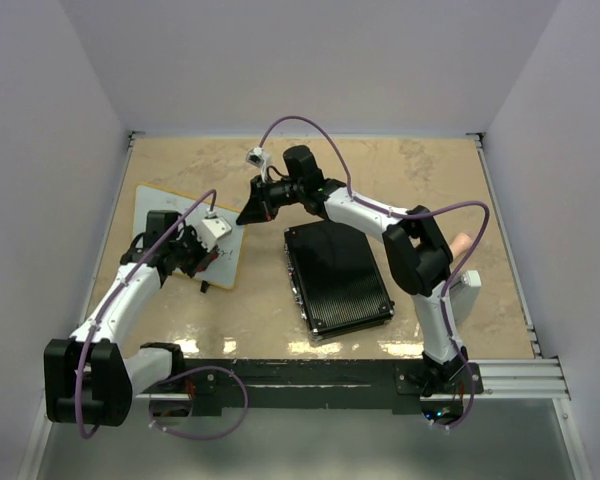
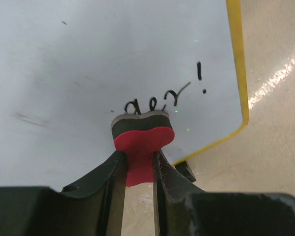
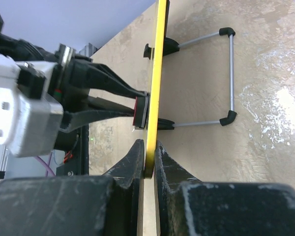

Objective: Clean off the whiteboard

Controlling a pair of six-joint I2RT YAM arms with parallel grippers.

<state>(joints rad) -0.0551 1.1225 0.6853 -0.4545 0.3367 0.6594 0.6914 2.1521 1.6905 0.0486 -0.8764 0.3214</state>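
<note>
The whiteboard [image 1: 165, 205] stands at the left of the table, white with a thin yellow-tan frame. In the left wrist view its face [image 2: 88, 64] carries black writing [image 2: 157, 101] near the lower right corner. My left gripper [image 1: 198, 260] [image 2: 139, 157] is shut on a red eraser [image 2: 142, 135] with its black felt pressed on the board just below the writing. My right gripper [image 1: 248, 213] [image 3: 148, 147] is shut on the board's frame edge [image 3: 160, 59]. The right wrist view also shows the eraser [image 3: 140, 110] against the board.
A black ribbed case [image 1: 338, 275] lies flat at the table's middle, right of the board. The board's wire stand [image 3: 231, 73] with black feet sticks out behind it. White walls enclose the table on three sides.
</note>
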